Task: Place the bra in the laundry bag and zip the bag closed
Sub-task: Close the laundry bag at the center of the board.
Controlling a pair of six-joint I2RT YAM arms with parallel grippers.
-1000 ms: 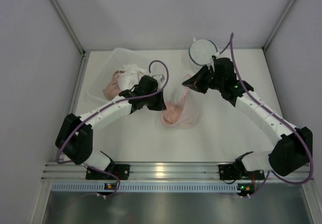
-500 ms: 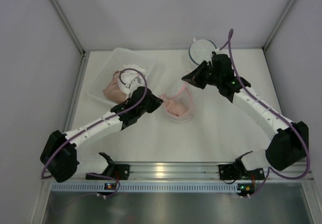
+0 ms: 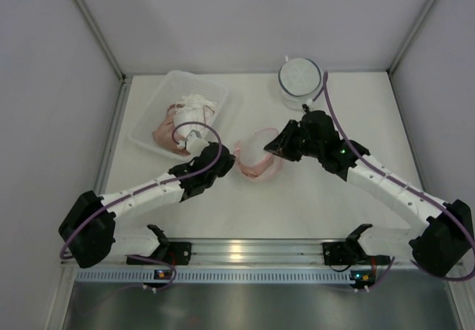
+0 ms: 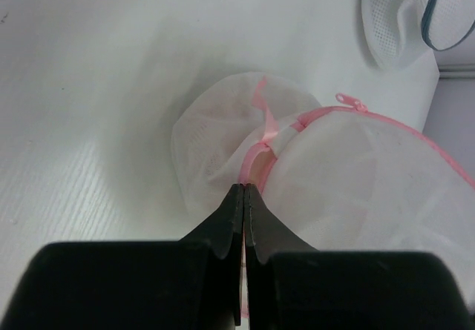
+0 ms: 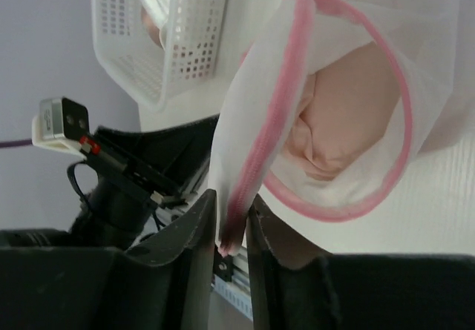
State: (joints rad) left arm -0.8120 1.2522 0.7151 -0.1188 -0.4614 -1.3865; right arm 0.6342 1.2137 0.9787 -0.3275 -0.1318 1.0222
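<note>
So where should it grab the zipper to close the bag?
The little pink pull tab, probably. It sticks out from the zipper edge of the bag, so fingers could pinch its flat sides. Come from the far side, away from the left gripper, which is shut on the rim nearer.

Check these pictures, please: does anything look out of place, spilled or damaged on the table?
Nothing looks spilled or damaged. Only the laundry bag stands out: it lies crumpled between the arms, and its pink zipper rim gapes wide open, with the bra showing inside. The left tool pinches that rim.
</note>
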